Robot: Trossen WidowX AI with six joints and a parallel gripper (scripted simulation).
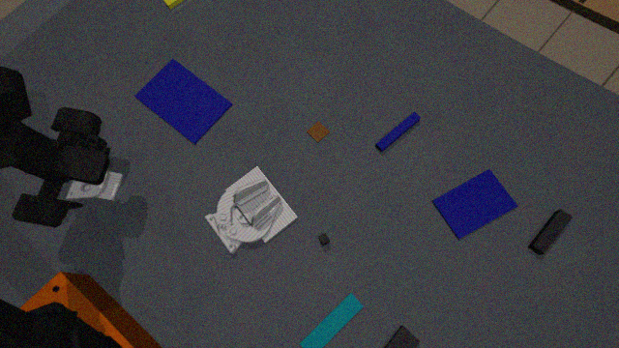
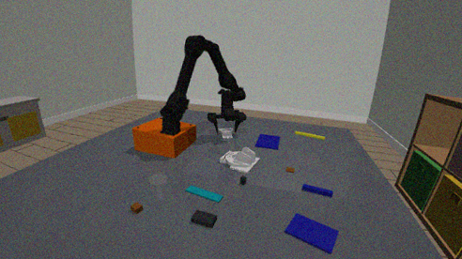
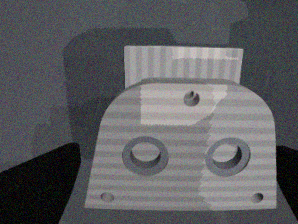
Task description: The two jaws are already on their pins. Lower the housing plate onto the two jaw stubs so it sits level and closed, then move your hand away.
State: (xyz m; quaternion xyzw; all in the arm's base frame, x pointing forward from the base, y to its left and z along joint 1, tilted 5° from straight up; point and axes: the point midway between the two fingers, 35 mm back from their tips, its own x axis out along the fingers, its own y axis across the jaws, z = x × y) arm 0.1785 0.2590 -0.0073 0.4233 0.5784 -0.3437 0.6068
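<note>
The white housing plate (image 1: 114,186) (image 2: 225,133) (image 3: 182,127) has two ringed holes and several small holes. A ribbed white strip (image 3: 150,62) shows behind its rounded edge in the wrist view. My gripper (image 2: 226,132) (image 3: 177,154) is open, with its black fingers on either side of the plate and nothing gripped. In the top view the hand hides part of the plate and one finger. The white base assembly (image 1: 285,217) (image 2: 243,167) stands apart from them, with two raised ribbed jaws on its rounded body. Its pins and stubs are too small to tell apart.
The orange block (image 1: 103,309) (image 2: 155,142) under the arm is near the hand. A blue sheet (image 1: 184,101) (image 2: 268,141) lies beyond it. A small dark cube (image 1: 324,239) (image 2: 243,180) lies beside the assembly, and a teal strip (image 1: 333,321) (image 2: 204,193) lies farther off.
</note>
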